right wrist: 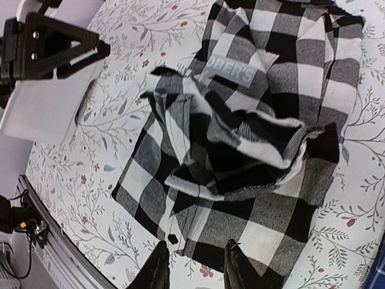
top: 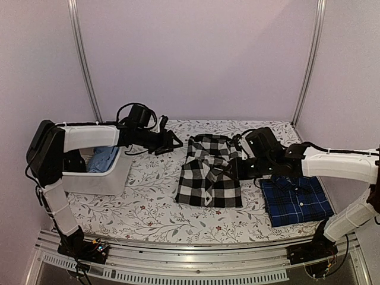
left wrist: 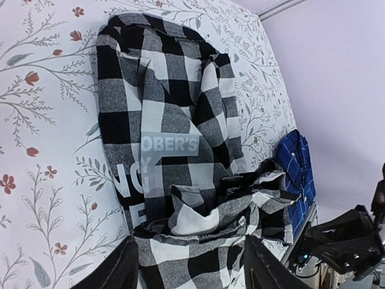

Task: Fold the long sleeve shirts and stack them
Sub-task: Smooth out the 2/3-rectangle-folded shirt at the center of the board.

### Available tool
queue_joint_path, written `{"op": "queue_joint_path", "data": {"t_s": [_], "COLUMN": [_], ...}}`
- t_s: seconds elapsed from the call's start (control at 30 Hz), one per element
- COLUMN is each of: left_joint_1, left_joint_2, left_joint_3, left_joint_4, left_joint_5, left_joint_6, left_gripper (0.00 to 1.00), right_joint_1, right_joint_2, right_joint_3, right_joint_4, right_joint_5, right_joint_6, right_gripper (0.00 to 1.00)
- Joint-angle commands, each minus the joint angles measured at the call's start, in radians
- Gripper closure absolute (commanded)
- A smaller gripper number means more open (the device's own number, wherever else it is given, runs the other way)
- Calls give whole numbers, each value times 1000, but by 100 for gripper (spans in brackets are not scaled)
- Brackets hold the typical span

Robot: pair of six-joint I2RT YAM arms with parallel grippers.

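Spread apart with nothing clamped, the left gripper [left wrist: 192, 268] is held left of the black-and-white buffalo check shirt [top: 209, 181]. The right gripper [right wrist: 195, 268] is parted, empty, over its rumpled hem. That shirt is laid mid floral table [top: 148, 205], with the navy plaid shirt [top: 297, 199] folded to its right.

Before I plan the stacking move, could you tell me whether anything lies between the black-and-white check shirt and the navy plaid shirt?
Nothing visible does: only a bare strip of table separates the check shirt from the navy shirt. The right gripper hovers open over the check shirt.
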Motion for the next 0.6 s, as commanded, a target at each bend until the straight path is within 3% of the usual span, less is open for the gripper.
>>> {"op": "queue_joint_path", "data": {"t_s": [0.0, 0.23, 0.57], "left_joint_1": [-10, -76, -168], "left_joint_2": [-68, -119, -110], "left_joint_3": [-49, -111, -174], "left_joint_4": [-14, -7, 42], "left_joint_5": [-18, -28, -20], "left_joint_6": [22, 14, -4], "left_gripper": [43, 55, 66], "right_joint_1": [14, 6, -156], "right_joint_2": [-24, 134, 410], "right_joint_3": [-101, -52, 125], "right_joint_4": [81, 177, 240], "right_joint_5": [-80, -205, -347], "right_joint_6": [55, 33, 25], "right_gripper": [75, 80, 79]}}
